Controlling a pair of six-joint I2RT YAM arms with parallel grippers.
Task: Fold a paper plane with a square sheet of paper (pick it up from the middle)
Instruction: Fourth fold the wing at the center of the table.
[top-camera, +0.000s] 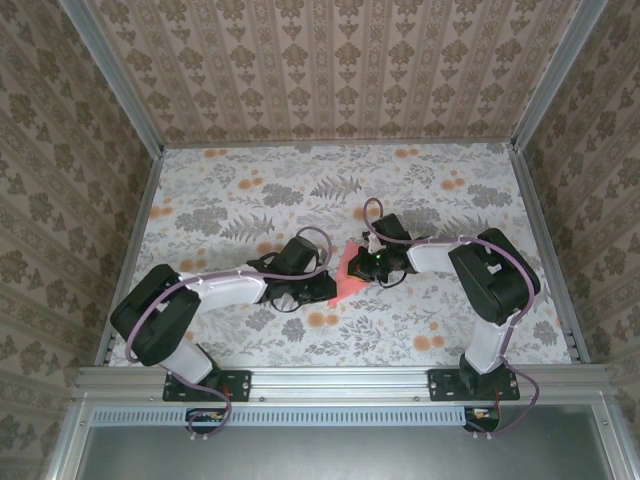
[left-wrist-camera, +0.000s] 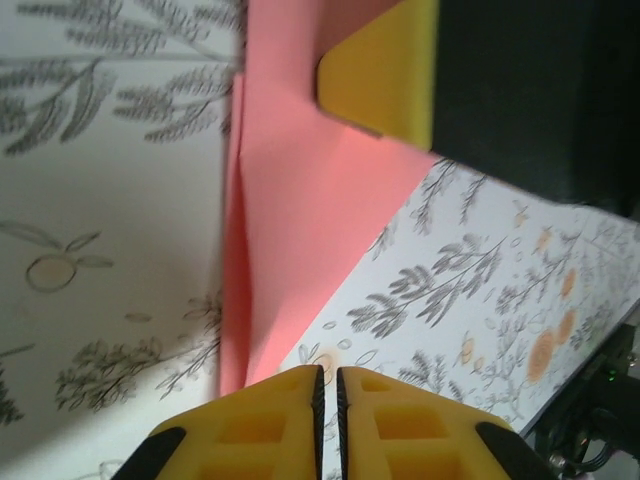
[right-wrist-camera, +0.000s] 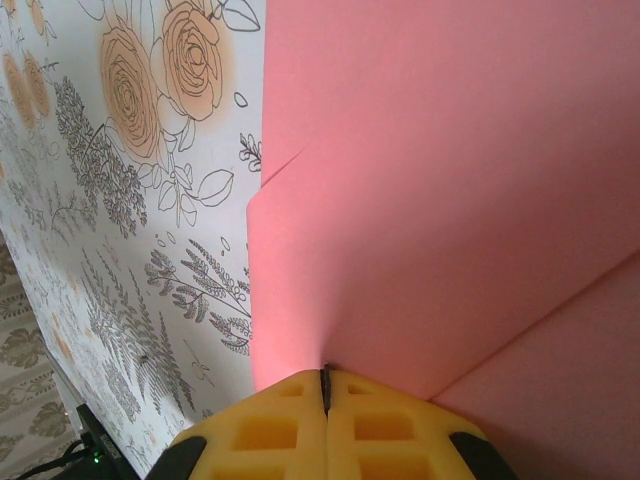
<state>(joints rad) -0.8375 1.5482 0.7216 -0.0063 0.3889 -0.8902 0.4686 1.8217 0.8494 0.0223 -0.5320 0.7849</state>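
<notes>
Though mostly hidden by arms (top-camera: 225, 288) from above, can spot paper (top-camera: 347, 276) mid-table, partly folded, edges cut off up close. Clamped in right gripper (right-wrist-camera: 325, 380), with left gripper (left-wrist-camera: 328, 385) nearly closed at its tip, hold unclear. Floral table (top-camera: 420, 200) underneath, patterned walls (top-camera: 330, 60) around.

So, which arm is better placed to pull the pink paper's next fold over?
Probably the right. The right pincer is shut on an edge of the folded pink paper. The left pincer is still closing at its narrow corner, and I cannot tell whether it grips.
</notes>
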